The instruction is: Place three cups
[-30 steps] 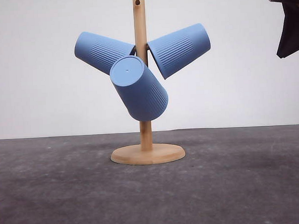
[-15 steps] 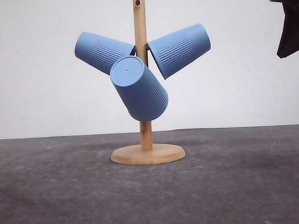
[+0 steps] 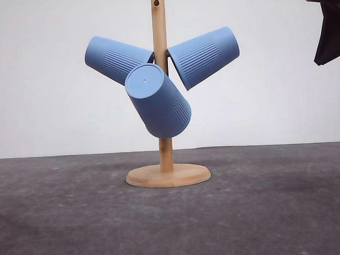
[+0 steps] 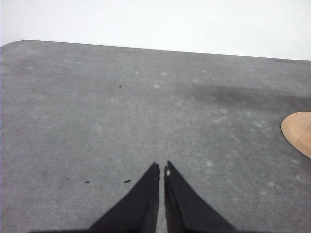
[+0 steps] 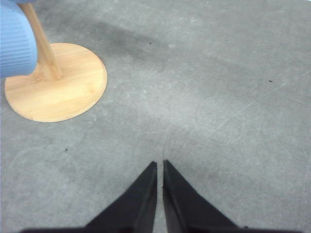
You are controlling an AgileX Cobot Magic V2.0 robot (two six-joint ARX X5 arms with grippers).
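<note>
Three light-blue ribbed cups hang upside down on the wooden peg stand [image 3: 162, 88] in the front view: one [image 3: 117, 58] angled up to the left, one [image 3: 205, 55] angled up to the right, one [image 3: 157, 101] pointing toward the camera. A cup's side [image 5: 15, 41] shows in the right wrist view above the stand's base [image 5: 58, 85]. My right gripper [image 5: 160, 166] hovers high over bare mat, shut and holding nothing; its dark body [image 3: 329, 24] shows at the front view's upper right. My left gripper [image 4: 162, 167] is shut and empty, low over the mat.
The stand's round wooden base [image 3: 168, 175] sits mid-table on a grey mat [image 3: 275, 213]. A white wall [image 3: 281, 100] stands behind. The base's edge [image 4: 299, 131] shows in the left wrist view, off to one side of the fingers.
</note>
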